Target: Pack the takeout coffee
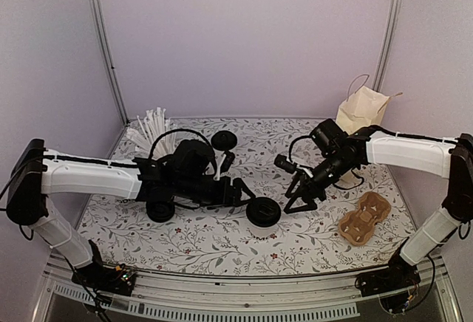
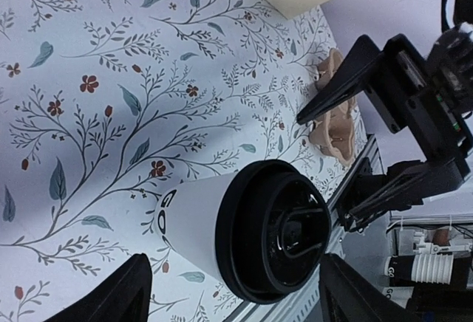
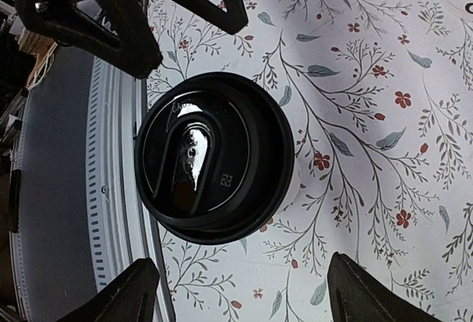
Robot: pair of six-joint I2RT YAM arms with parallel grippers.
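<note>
Both arms' jaws stand released beside the takeout coffee [image 1: 263,212], near the table [image 1: 222,252] edge.

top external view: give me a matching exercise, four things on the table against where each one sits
Things:
1. takeout coffee
2. paper bag
3. cardboard cup carrier
4. white sticks

Places:
a. back left
b. front right
c. back right
d. front centre

Pairs: 1-d, 2-c, 3-b, 4-a
</note>
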